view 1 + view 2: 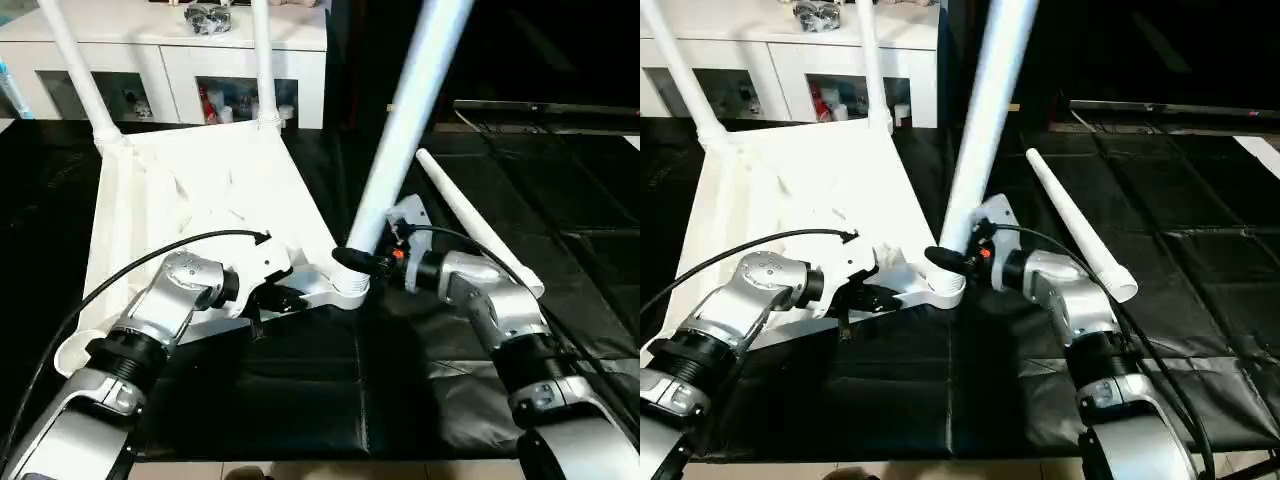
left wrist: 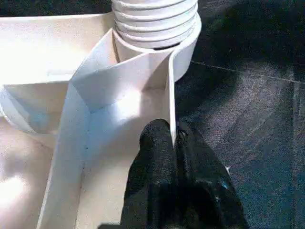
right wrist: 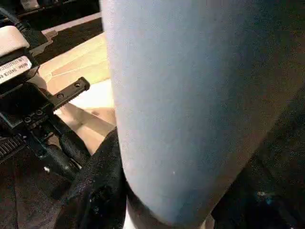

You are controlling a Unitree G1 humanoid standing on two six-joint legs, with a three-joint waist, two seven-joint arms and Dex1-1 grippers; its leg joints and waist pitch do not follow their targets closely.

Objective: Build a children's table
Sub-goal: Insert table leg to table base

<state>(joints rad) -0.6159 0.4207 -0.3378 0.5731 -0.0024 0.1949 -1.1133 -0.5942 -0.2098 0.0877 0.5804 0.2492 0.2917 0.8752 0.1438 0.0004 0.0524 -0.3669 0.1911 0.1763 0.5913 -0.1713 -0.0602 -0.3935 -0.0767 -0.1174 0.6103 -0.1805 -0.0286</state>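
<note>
— Left eye view: how many legs?
— Four. Two far legs (image 1: 78, 75) stand in the upturned table top (image 1: 190, 185); a third leg (image 1: 400, 130) sits in the near-right socket (image 1: 350, 290); a loose leg (image 1: 475, 220) lies right.
— Grippers?
— Left gripper (image 2: 172, 143) pinches the top's rim; right gripper (image 1: 355, 262) clamps the third leg.

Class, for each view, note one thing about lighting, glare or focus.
Left eye view: the tabletop glares white against black sheeting. Left wrist view: the threaded leg end is sharp and brightly lit. Right wrist view: the held leg looms soft and shaded.
</note>
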